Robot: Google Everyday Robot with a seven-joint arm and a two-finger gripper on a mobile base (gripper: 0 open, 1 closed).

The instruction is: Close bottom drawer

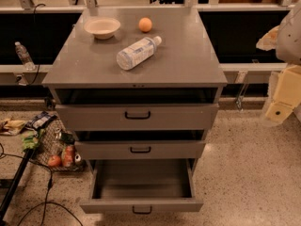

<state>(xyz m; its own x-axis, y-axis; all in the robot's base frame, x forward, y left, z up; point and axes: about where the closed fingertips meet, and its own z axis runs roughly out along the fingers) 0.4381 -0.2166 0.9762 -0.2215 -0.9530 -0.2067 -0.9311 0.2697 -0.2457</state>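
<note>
In the one camera view I face the grey metal three-drawer cabinet (188, 65), and I place everything else against it. The bottom drawer (141, 205), the lowest one with the shallow grey front panel and small black bar handle (142, 210), stands far out from the cabinet's base toward the camera. Its bare interior is in plain sight, so the task is not yet done. Above it, the middle drawer (141, 149) and the tall-fronted top drawer (137, 117) also sit a little out from the cabinet face, but they are not my job. On the cabinet's top a clear plastic water bottle (137, 52) lies on its side, with a shallow cream bowl (102, 27) and a round orange fruit (145, 24) toward the back. The gripper (281, 105), which I take to be the cream-yellow block at the frame's edge, hangs to the right of the cabinet. It is about level with the top drawer and well apart from the bottom drawer, and I cannot tell whether it is open or closed. To do this step well I would bring it low and round to the cabinet's front. I would set it against the middle of the panel by the handle and push straight back along the runners. An off-centre push could skew the drawer and jam it, and I would stay under the middle drawer's lip.
</note>
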